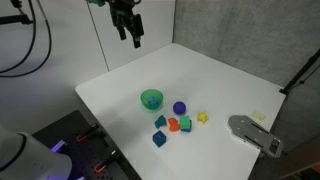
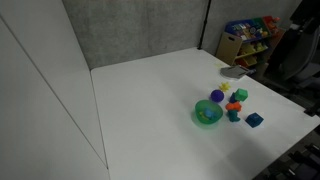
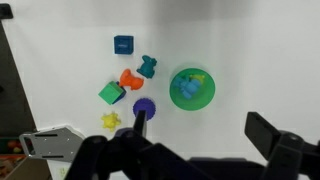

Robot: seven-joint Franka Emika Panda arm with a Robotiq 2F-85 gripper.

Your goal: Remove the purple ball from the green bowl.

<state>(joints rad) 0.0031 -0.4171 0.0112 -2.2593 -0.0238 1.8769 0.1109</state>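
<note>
The green bowl (image 1: 151, 99) stands on the white table, also in the other exterior view (image 2: 207, 115) and the wrist view (image 3: 191, 88). Something light blue lies inside it in the wrist view. The purple ball (image 1: 179, 107) rests on the table beside the bowl, outside it, and shows in both other views (image 2: 216, 96) (image 3: 145, 107). My gripper (image 1: 129, 38) hangs high above the middle of the table, open and empty, well away from both. In the wrist view its fingers (image 3: 197, 122) are spread wide below the ball and bowl.
Small blocks lie next to the ball: a blue block (image 3: 123, 45), a teal piece (image 3: 148, 67), an orange piece (image 3: 130, 80), a green cube (image 3: 111, 94) and a yellow star (image 3: 110, 121). A grey object (image 1: 255, 132) lies near the table edge.
</note>
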